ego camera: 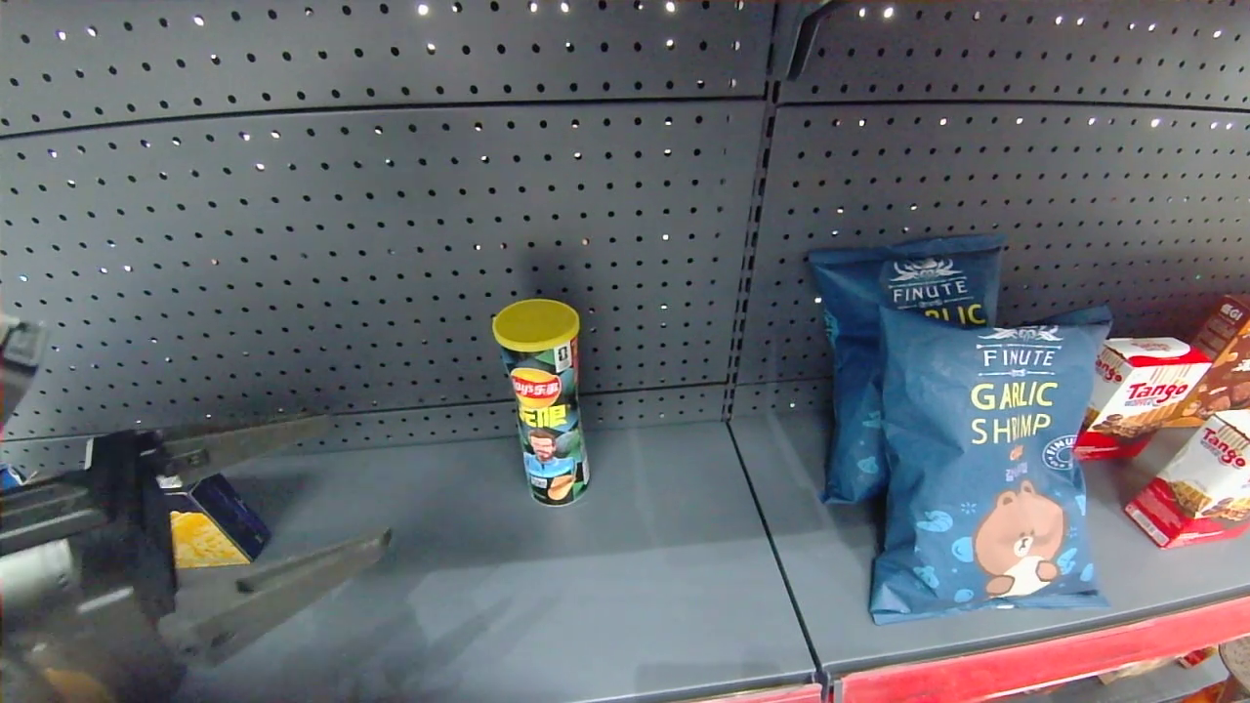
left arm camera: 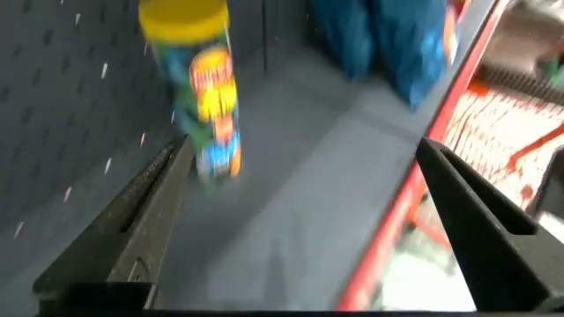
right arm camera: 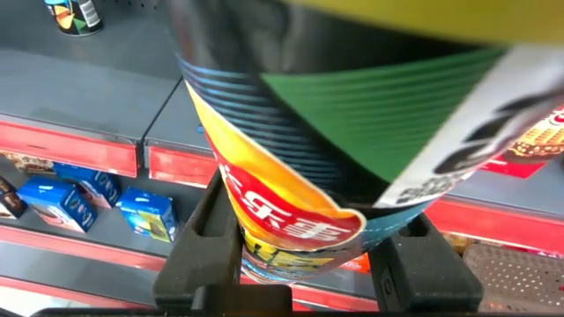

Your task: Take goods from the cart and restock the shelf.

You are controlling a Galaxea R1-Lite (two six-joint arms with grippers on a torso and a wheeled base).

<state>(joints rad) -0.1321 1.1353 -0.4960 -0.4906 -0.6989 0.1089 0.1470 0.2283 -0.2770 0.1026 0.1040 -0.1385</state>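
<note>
As far as the head view goes, got the left gripper (ego camera: 356,478) low over the left end of the grey shelf (ego camera: 605,586), with fingers spread wide and gripping nothing. Also spotting a blue-and-yellow box (ego camera: 210,527) between those fingers, down near their base; can't tell whether touching them or just sitting behind. Found the standing chip can (ego camera: 542,400) upright with its yellow lid on, about mid-shelf, close to the pegboard back (ego camera: 391,244) and well apart from that gripper. Same story from the left wrist view: wide open, with that can out ahead and off toward one finger rather than centred between the two. Further along the right half of the shelf, seeing two blue snack bags (ego camera: 986,469), one in front of the other and propped up toward the pegboard, plus red-and-white boxes (ego camera: 1138,391) just beside them at the far end. Over in the right wrist view, looking at the right gripper (right arm camera: 313,251) clamped on a second chip can (right arm camera: 335,132), one finger on each side of its body. Beyond that, making out lower shelf tiers (right arm camera: 70,145) with red front edges and small blue boxes (right arm camera: 79,198) on one of them.
</note>
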